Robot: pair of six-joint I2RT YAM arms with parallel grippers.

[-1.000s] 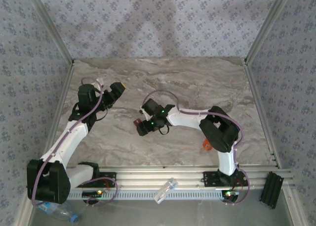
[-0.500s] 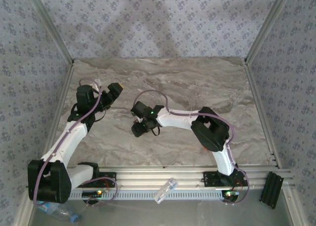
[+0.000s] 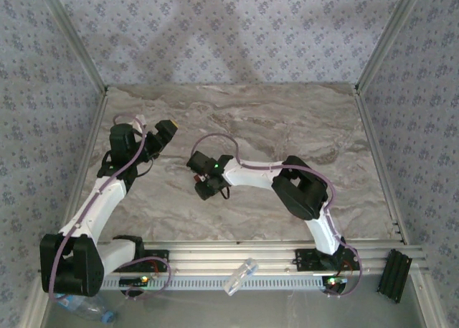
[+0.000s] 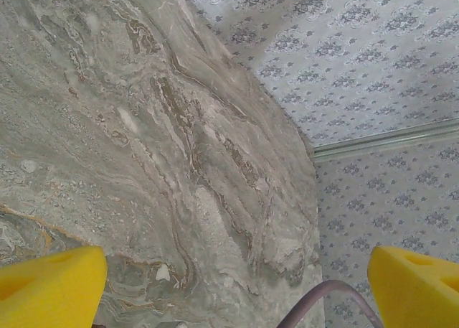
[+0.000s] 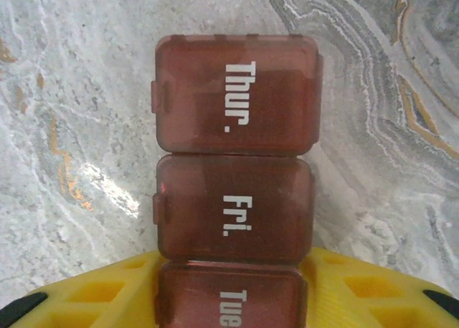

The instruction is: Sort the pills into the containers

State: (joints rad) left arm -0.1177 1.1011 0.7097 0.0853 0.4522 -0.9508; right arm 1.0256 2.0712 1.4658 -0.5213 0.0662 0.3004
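In the right wrist view a dark red pill box strip (image 5: 235, 156) lies on the marble table (image 5: 72, 91), with lids marked Thur., Fri. and Tue. My right gripper (image 5: 231, 285) has its yellow fingers (image 5: 366, 288) at both sides of the Tue box, closing on it. From above, the right gripper (image 3: 204, 190) sits low at the table's middle left. The left gripper (image 3: 161, 134) hovers at the far left, open, its yellow pads (image 4: 50, 285) wide apart over bare marble. The pills are out of view.
A clear water bottle (image 3: 86, 310) and a clear plastic piece (image 3: 240, 276) lie below the front rail (image 3: 237, 252). A black block (image 3: 394, 274) stands at the front right. Patterned walls (image 3: 229, 26) close in three sides. A purple cable (image 4: 330, 303) crosses near the left pads.
The right arm has reached further left and its fingers have closed in on the pill box. Its elbow now covers an orange thing seen earlier. The left gripper has barely shifted.
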